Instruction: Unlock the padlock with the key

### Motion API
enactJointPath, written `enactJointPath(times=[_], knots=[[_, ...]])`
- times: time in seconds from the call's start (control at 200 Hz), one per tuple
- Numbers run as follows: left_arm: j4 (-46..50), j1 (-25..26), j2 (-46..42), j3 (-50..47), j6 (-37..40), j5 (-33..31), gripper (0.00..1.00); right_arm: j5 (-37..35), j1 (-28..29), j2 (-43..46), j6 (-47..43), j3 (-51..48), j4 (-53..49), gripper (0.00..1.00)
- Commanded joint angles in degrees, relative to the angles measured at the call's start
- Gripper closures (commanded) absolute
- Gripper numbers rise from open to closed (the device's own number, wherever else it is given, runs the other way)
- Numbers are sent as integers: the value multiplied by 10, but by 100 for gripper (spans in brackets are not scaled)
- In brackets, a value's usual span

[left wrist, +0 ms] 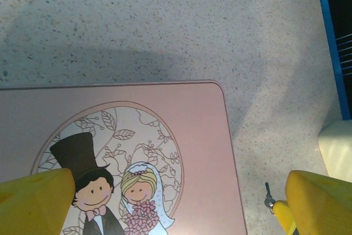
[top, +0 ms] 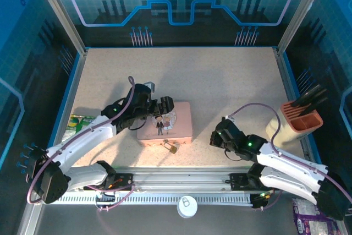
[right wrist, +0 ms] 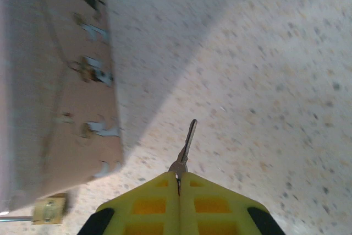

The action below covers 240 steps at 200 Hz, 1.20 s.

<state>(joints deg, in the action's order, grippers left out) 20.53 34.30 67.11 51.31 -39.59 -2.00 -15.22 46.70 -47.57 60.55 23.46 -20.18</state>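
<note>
Right gripper (right wrist: 177, 179) clamped on key (right wrist: 187, 142); padlock (right wrist: 49, 209) left of it, at front of pink tin (right wrist: 60, 108). Left gripper (left wrist: 177, 205) agape over tin. Orange holder (top: 301, 120): dark tools (top: 306, 98).

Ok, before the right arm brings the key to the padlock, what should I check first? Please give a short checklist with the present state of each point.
1. Key gripped: ok. The right gripper is shut on its head, with the blade sticking out ahead.
2. Padlock located: ok. It is at the near edge of the pink tin.
3. Key aimed at the padlock: not ok. In the right wrist view the blade points past it, and the padlock lies off to the side.
4. Keyhole facing the key: cannot tell, it is too small to see.
5. Padlock steadied: not ok. The left gripper is open above the tin and holds nothing.
</note>
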Motion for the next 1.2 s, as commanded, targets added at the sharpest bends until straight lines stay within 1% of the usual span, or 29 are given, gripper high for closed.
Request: enactJointPath(times=[0.0, 0.115, 0.21, 0.36, 0.55, 0.725, 0.871, 1.081, 1.196], knots=[[-23, 5, 11, 24, -31, 48, 1, -28, -2, 45, -82, -15, 85, 100], [-47, 5, 22, 33, -61, 86, 1, -28, 0, 81, -149, -38, 182, 100], [-81, 9, 31, 34, -85, 115, 2, -22, 2, 84, -195, -57, 273, 100], [-122, 24, 55, 44, -114, 144, 6, 1, 7, 41, -243, -68, 416, 100], [-133, 42, 77, 58, -116, 146, 14, 39, 14, -24, -267, -67, 521, 100], [-157, 50, 92, 58, -121, 161, 26, 61, 14, -49, -265, -66, 568, 100], [-166, 52, 103, 59, -130, 166, 33, 68, 15, -52, -262, -67, 589, 100], [-182, 55, 112, 51, -151, 172, 34, 70, 17, -66, -240, -69, 611, 100], [-172, 55, 104, 41, -163, 149, 32, 52, 17, -63, -227, -71, 601, 100]])
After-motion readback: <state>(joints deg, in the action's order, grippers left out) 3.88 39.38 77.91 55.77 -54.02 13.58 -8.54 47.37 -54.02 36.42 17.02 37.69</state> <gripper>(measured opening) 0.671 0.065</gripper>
